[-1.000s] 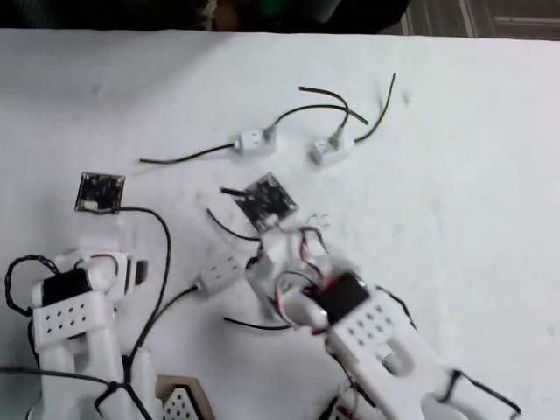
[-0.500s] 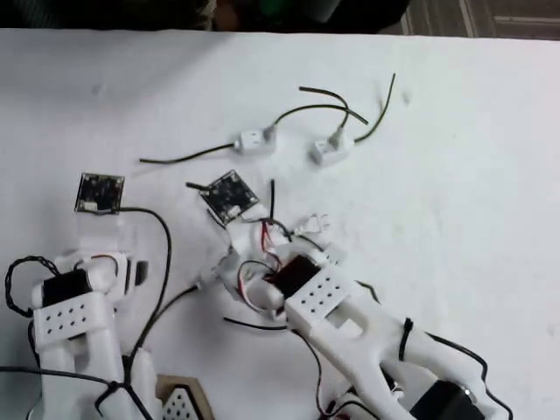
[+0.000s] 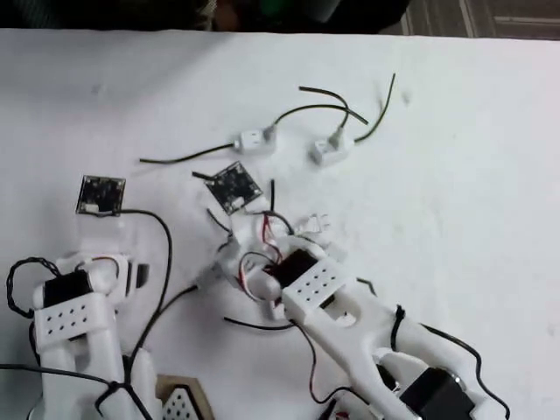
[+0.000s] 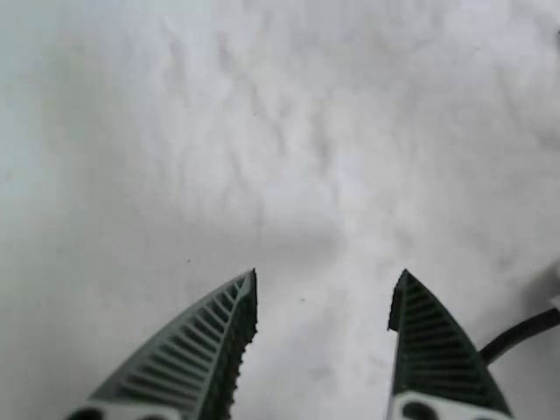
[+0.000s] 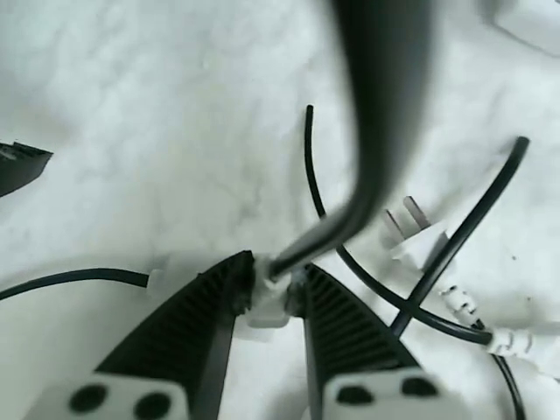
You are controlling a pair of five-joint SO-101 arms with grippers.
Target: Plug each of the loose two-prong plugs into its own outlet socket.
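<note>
— What is everything resting on?
— A table (image 3: 490, 131) covered with a white cloth. It takes up nearly the whole high view.
— Is the cloth smooth?
— No, it is creased and a little rumpled. The wrist views show the folds close up as soft grey ripples.
— And past the table?
— A dark strip runs along the far edge, too dim to make out. Beyond the far right corner there is a patch of grey floor (image 3: 499, 16), crossed by pale lines like joints between tiles.
— How is the light?
— Even and soft. Shadows on the cloth are faint and sit close to whatever casts them.
</note>
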